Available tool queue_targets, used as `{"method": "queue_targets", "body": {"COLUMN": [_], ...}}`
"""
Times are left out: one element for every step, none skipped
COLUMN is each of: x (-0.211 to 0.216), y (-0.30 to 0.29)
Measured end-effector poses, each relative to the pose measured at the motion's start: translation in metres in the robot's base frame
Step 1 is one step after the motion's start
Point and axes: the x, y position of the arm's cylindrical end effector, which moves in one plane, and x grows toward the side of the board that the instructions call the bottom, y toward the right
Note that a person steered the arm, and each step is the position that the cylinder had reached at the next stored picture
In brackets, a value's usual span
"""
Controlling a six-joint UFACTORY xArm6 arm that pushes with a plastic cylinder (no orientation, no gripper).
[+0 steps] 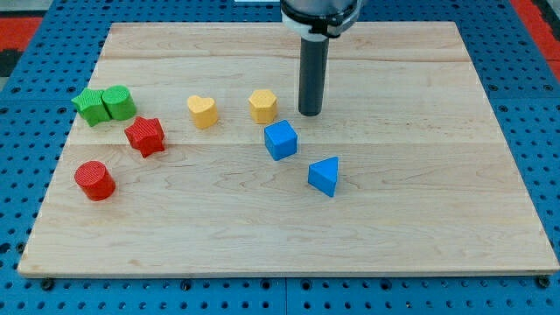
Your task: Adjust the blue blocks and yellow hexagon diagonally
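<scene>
**Diagonal line mostly formed; final nudges may remain**

You have the yellow hexagon (pixel 262 105), the blue cube (pixel 280 139) and the blue triangular block (pixel 324 176) near the board's centre, stepping down toward the view's right in a rough diagonal. The spacing looks slightly uneven: hexagon and cube sit near each other, the triangular block a little further off. Judged from this, the task is largely done; you may only need small corrections.

My tip (pixel 311 114) rests on the wooden board (pixel 420 219) just to the view's right of the hexagon, apart from it. It is a bare rod, carrying nothing.

No brands, labels or writing can be read anywhere.
</scene>
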Motion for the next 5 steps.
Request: {"method": "queue_targets", "body": {"x": [-0.016, -0.023, 0.005, 0.010, 0.029], "y": [-0.009, -0.049, -0.068, -0.065, -0.054]}}
